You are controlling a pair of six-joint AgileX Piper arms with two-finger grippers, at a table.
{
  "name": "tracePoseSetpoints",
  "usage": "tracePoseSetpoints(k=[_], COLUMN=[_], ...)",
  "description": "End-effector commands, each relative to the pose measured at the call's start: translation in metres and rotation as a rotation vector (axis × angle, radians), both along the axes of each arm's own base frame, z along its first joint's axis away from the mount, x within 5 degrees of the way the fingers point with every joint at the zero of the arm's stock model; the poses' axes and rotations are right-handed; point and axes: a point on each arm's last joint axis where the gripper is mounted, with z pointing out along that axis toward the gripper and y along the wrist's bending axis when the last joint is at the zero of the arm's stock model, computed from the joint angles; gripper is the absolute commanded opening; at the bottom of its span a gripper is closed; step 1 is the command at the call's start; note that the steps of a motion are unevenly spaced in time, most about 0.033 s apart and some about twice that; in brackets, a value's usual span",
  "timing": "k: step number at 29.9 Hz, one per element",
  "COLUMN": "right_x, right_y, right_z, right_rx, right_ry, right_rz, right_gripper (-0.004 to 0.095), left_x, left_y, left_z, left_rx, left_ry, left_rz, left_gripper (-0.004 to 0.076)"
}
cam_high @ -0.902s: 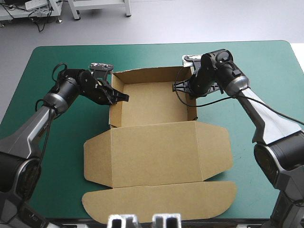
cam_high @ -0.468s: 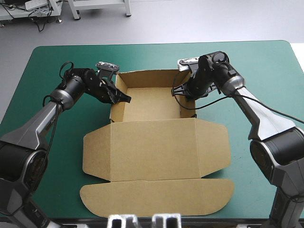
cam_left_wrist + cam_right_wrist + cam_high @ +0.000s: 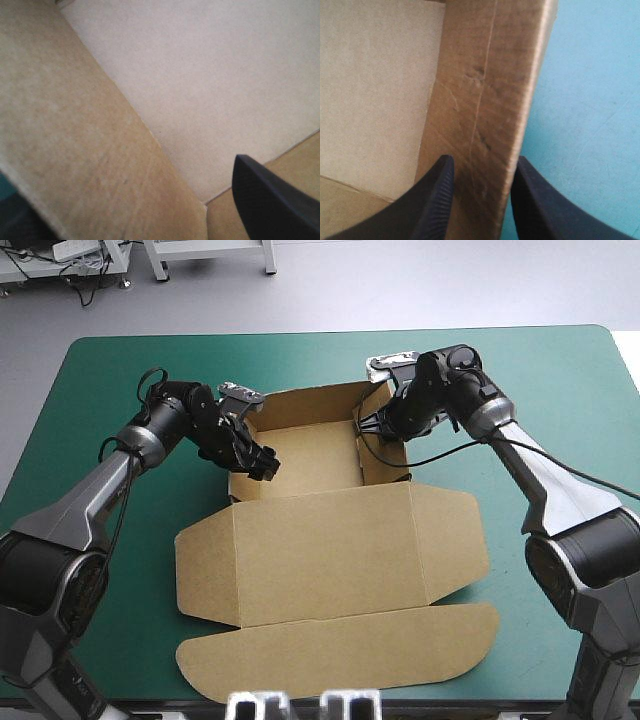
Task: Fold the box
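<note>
Shows the box [image 3: 300, 570] centred on the teal-green cover [image 3: 540, 380], long axis running 12 to 6 o'clock: tray [image 3: 310, 455] at 12, lid [image 3: 340, 530] flat toward 6. Straddles the tray's 3 o'clock wall [image 3: 485, 100] with the right gripper [image 3: 378, 428], black fingers [image 3: 432, 200] part open around the board. Straddles the 9 o'clock wall [image 3: 75, 150] with the left gripper [image 3: 258, 460], fingers apart, unclamped. Probably turns on each side wall lying between its own arm's fingers.

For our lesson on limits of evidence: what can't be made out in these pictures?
- High view: the left gripper is too small to show its grip on the box.
- Left wrist view: most of that gripper lies outside the picture.
- Right wrist view: almost all of the lid lies outside the picture.
</note>
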Motion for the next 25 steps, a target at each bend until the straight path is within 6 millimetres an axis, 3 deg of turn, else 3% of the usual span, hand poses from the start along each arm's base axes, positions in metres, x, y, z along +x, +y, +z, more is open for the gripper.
tracePoseSetpoints(k=[1,11,18,21,25], right_x=[-0.006,-0.003,-0.002,-0.003,-0.008], right_y=[-0.001,-0.005,-0.005,-0.005,-0.01], right_z=[0.041,0.05,0.056,0.071,0.097], right_rx=[0.049,0.011,0.015,0.031,0.006], right_ry=[-0.138,-0.189,-0.219,-0.256,-0.289], right_rz=[0.014,0.023,0.021,0.02,0.033], right_gripper=[0.0355,0.0355,0.0355,0.0355,0.0355], left_x=[-0.001,0.01,0.009,0.005,-0.007], left_y=[-0.003,0.011,0.011,0.012,0.015], left_z=[0.035,0.055,0.058,0.073,0.105], left_rx=[-0.057,0.07,0.068,0.059,0.074], left_ry=[-0.115,-0.233,-0.22,-0.177,-0.125], left_rz=[0.008,0.116,0.132,0.158,0.154], left_gripper=[0.0591,0.0591,0.059,0.0573,0.0465])
